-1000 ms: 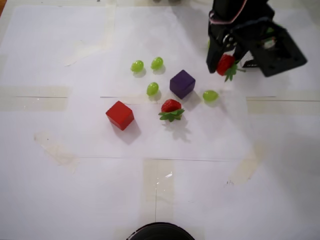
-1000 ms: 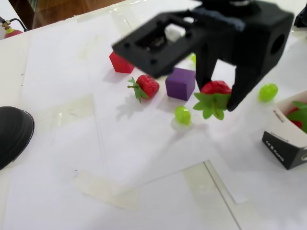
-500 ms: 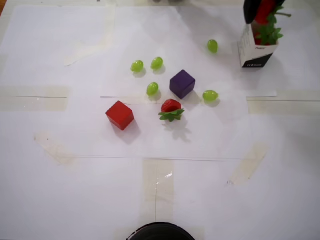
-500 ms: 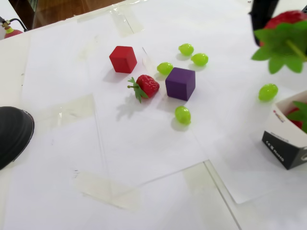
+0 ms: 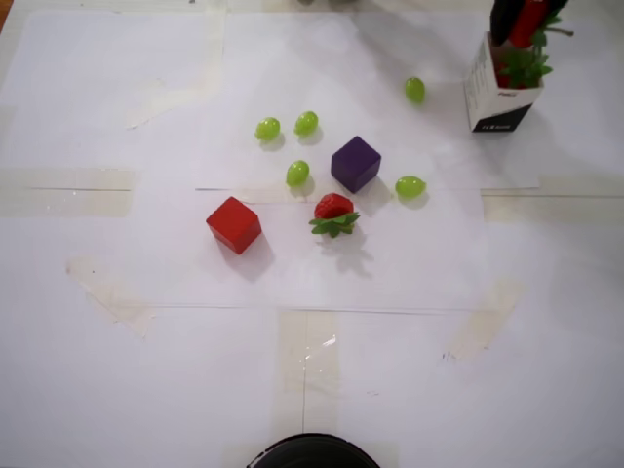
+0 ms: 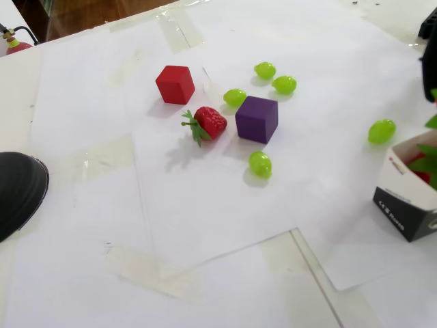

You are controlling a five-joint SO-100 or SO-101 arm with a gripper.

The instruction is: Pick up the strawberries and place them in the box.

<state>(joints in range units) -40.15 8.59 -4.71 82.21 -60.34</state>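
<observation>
- Nearest in the fixed view, a dark round object (image 6: 17,191) sits at the left edge on the white paper-covered table (image 6: 205,273).
- The box (image 6: 408,198) stands at the right edge of that view, white with a black lower band. One strawberry (image 6: 425,169) lies inside it, red with green leaves showing at the mouth.
- Mid-table, one strawberry (image 6: 208,123) lies on its side between the single red cube (image 6: 175,84) and the single purple cube (image 6: 257,119), just beside the purple one.
- Five green grapes are scattered around: one (image 6: 260,164) in front of the purple cube, one (image 6: 235,97) behind it, two (image 6: 265,70) (image 6: 285,85) further back, and one (image 6: 382,130) near the box.
- In the overhead view, the gripper (image 5: 526,12) hangs over the box at the top edge, its dark fingers closed around a third strawberry (image 5: 526,24), whose leaves hang at the box's mouth.
- Counted: three strawberries, two cubes, five grapes, one box.
</observation>
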